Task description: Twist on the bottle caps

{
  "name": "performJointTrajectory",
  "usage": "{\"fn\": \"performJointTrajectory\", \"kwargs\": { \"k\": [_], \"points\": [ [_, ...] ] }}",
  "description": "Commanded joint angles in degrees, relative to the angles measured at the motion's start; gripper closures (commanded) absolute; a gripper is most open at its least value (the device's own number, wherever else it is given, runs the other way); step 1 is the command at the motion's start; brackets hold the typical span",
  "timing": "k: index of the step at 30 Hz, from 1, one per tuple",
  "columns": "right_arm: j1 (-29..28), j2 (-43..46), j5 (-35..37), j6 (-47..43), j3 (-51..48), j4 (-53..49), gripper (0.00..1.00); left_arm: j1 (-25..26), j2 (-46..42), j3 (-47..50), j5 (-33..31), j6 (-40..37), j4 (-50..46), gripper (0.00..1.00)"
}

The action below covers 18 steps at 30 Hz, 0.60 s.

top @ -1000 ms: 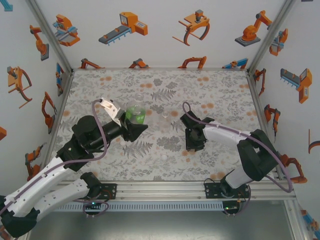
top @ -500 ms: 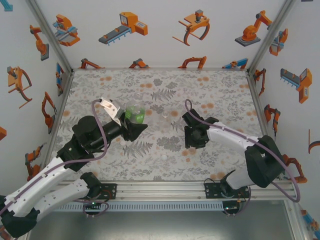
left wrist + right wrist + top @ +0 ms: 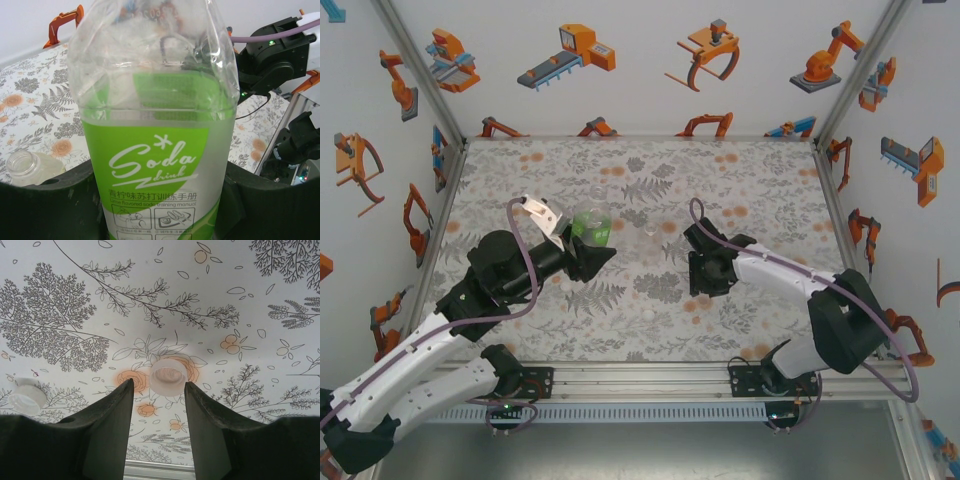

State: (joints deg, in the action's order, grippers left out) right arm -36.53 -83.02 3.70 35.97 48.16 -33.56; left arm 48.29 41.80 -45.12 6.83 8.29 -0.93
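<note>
visibly two caps (image 3: pixel 168 376), two bottles (image 3: pixel 155 150)

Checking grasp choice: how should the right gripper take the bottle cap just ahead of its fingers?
Pinch the bottle cap across its round side wall, descending from straight above. It lies flat on the table, and the right gripper has its open fingers on either side of it.

The green-tinted bottle (image 3: pixel 155 100) carries a green label (image 3: pixel 156 165) reading "Soda drink" in white script, with a small star above "Soda". Just beneath those words runs a line of Chinese characters, 青柠味苏打训练手册. Under it is a tiny English line that seems to read "Lime flavored soda training manual". Below that sit boxed pictograms, too small to read.
</note>
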Motion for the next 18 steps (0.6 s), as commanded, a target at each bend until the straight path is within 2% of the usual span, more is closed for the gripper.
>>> {"fn": "performJointTrajectory", "kwargs": {
  "k": [1, 18],
  "points": [
    [0.1, -0.8, -0.2, 0.2, -0.7, 0.8, 0.55, -0.3, -0.7, 0.7, -0.7, 0.8, 1.5, 1.0],
    [0.1, -1.8, -0.5, -0.1, -1.1, 1.3, 0.55, -0.4, -0.7, 0.7, -1.8, 0.9, 1.3, 1.0]
  ]
}}
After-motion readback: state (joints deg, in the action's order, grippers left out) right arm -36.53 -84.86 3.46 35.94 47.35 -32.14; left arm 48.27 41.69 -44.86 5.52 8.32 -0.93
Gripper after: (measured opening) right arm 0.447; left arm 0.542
